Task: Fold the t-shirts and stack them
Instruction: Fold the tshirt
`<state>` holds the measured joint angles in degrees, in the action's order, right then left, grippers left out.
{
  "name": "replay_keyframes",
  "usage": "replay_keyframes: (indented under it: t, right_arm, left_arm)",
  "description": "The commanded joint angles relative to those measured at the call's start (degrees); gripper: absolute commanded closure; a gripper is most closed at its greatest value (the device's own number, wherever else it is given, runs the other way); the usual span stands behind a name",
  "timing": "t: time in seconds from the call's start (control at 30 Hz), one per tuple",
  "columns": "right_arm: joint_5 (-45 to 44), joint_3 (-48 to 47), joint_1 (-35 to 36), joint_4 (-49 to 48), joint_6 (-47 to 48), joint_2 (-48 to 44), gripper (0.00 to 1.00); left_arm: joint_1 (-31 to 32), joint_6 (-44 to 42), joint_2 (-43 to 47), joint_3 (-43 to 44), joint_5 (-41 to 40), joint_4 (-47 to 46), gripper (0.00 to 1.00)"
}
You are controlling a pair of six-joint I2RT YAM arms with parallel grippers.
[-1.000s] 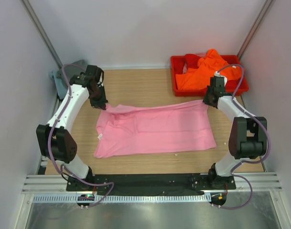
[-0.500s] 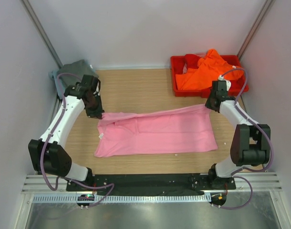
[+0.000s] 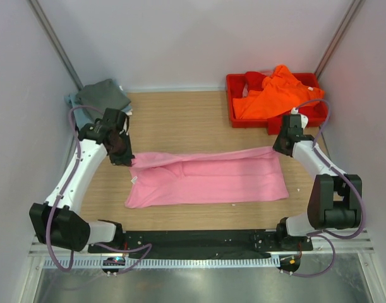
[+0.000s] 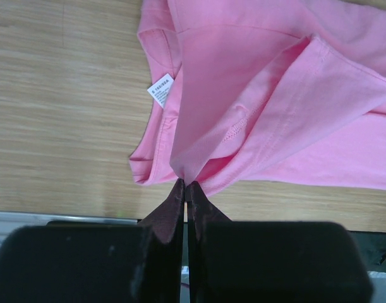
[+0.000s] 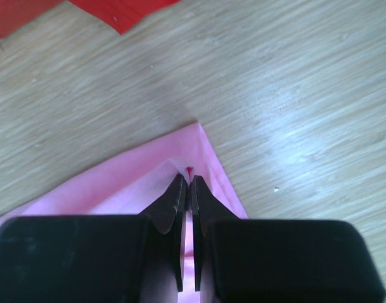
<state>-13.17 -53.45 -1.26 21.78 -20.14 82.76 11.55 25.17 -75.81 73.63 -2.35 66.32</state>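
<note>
Sideways lies pink t-shirt (image 3: pixel 211 180), left tool (image 4: pixel 186 187) and right tool (image 5: pixel 187 182) pinching far corners.

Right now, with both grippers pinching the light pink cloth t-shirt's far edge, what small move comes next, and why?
Probably draw both held corners evenly toward the near side. The left gripper and right gripper are each shut on a far corner of the light pink t-shirt, that edge is lifted and stretched between them, and the near half lies flat, not yet covered.
</note>
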Motion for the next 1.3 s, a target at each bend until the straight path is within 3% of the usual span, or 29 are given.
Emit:
replay_keyframes:
  t: [0.0, 0.17, 0.23, 0.27, 0.3, 0.37, 0.4, 0.43, 0.53, 0.63, 0.9, 1.07, 1.27]
  right_arm:
    - [-2.6, 0.9, -0.2, 0.9, -1.5, -1.9, 0.99]
    - [-4.8, 1.9, -0.3, 2.6, -2.8, -2.3, 0.97]
    - [-6.7, 1.9, -0.4, 4.1, -4.1, -2.4, 0.91]
    - [-7.0, 2.3, -0.8, 4.5, -4.5, -2.4, 0.68]
    - [-7.6, 2.6, -0.9, 5.5, -5.8, -2.6, 0.46]
    - [-9.1, 3.3, -1.6, 6.1, -7.1, -3.0, 0.14]
    - [-9.7, 3.5, -1.8, 6.5, -7.5, -3.2, 0.09]
    - [-10.3, 3.5, -2.0, 6.7, -8.0, -3.8, 0.07]
    - [-10.1, 2.9, -2.3, 7.0, -8.5, -5.7, 0.05]
    - [-7.7, 2.0, -2.3, 6.7, -8.9, -7.3, 0.05]
    - [18.2, 7.2, 1.2, -5.7, -7.7, -12.2, 0.18]
    - [17.7, 6.6, 11.5, -5.8, -7.6, -4.7, 0.23]
    - [13.9, 8.6, 18.7, -6.9, -10.0, 7.2, 0.24]
  left_arm:
    - [-0.1, 0.5, 3.0, -2.0, -0.1, 1.9, 1.00]
    - [-0.1, 1.3, 6.6, -5.8, 0.9, 2.3, 1.00]
    - [-0.2, 1.5, 7.9, -6.7, 1.2, 3.2, 1.00]
    - [-0.2, 1.7, 9.1, -7.7, 1.4, 3.4, 0.99]
    - [-0.1, 2.2, 9.8, -8.0, 1.9, 3.5, 0.85]
    - [-0.1, 2.5, 11.6, -8.1, 2.0, 3.8, 0.64]
    - [-0.2, 2.7, 11.9, -7.9, 2.0, 4.4, 0.56]
    - [-0.1, 2.7, 12.0, -7.2, 2.0, 4.6, 0.54]
    - [-0.1, 2.8, 11.3, -5.0, 0.6, 5.4, 0.46]
    - [-0.2, 3.4, 10.2, -4.9, 0.5, 3.4, 0.45]
    - [0.5, 7.9, 5.2, -12.9, 4.0, -11.0, 0.51]
    - [2.8, 10.9, -2.6, -16.1, 2.8, -16.0, 0.58]
    - [7.2, 14.3, -14.2, -17.9, 0.1, -23.7, 0.68]
